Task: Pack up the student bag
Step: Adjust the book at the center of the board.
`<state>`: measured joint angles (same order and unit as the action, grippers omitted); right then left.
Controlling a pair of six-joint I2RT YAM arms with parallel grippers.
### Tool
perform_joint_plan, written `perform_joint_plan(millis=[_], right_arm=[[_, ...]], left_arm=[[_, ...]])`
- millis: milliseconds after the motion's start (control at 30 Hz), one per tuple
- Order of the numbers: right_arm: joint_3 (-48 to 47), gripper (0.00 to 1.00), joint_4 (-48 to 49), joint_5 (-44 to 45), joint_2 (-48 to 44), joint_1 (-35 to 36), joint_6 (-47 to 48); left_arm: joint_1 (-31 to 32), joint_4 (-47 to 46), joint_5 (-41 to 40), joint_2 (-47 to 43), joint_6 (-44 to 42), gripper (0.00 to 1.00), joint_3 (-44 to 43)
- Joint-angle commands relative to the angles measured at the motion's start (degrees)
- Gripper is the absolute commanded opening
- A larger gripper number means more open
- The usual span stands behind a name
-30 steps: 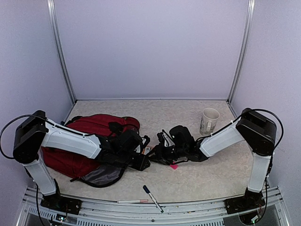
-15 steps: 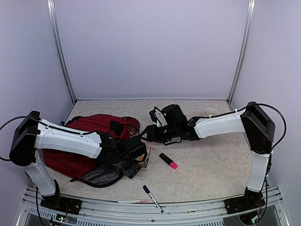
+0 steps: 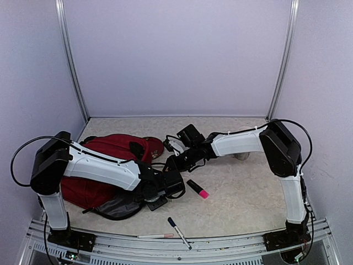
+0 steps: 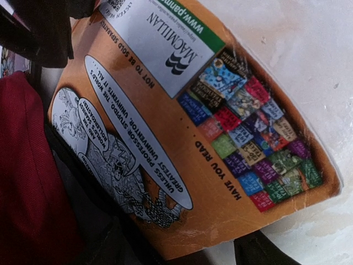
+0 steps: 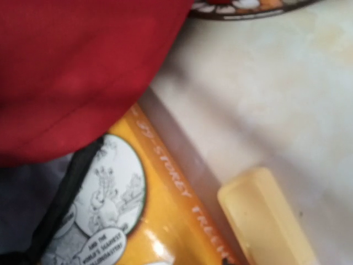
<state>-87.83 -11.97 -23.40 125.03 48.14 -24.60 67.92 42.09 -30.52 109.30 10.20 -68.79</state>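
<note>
The student bag [image 3: 105, 157], dark red, lies on its side at the left with its grey-lined mouth [image 3: 118, 207] towards the front. An orange paperback book [image 4: 182, 138] lies at that mouth, one end against the red fabric [image 4: 22, 182]. My left gripper [image 3: 165, 189] hovers over the book, its dark fingers [image 4: 259, 253] standing apart past the book's lower edge, gripping nothing. My right gripper [image 3: 174, 162] is low by the bag's right side. A yellowish object lies beside the book's spine [image 5: 176, 193].
A pink highlighter [image 3: 197, 189] lies on the table right of the grippers. A black-capped pen [image 3: 179, 232] and a thin pencil [image 3: 154, 236] lie near the front rail. The rim of a round patterned disc [image 5: 242, 6] shows behind the bag. Side walls close in the table.
My right gripper left the pink highlighter lying on the table and swung back and left to the bag's side. My left gripper shifted slightly left over the book and its jaws widened.
</note>
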Motion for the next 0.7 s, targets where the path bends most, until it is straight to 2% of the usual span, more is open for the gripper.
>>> perform_joint_plan(millis=[0, 233, 367, 667], right_arm=[[0.1, 0.38, -4.6, -1.9, 1.3, 0.3, 3.3], [7.1, 0.38, -5.7, 1.8, -2.5, 0.3, 5.3], [11.6, 0.38, -6.9, 5.4, -5.4, 0.3, 5.9], [17.5, 0.41, -6.3, 5.6, -10.4, -0.4, 5.6]], left_arm=[[0.0, -0.6, -0.6, 0.7, -3.9, 0.62, 0.8], [-0.4, -12.1, 8.1, -2.8, -11.7, 0.55, 3.8], [-0.1, -11.1, 8.5, 0.7, -11.2, 0.47, 0.2], [3.5, -12.0, 11.5, 6.6, -13.5, 0.35, -5.0]])
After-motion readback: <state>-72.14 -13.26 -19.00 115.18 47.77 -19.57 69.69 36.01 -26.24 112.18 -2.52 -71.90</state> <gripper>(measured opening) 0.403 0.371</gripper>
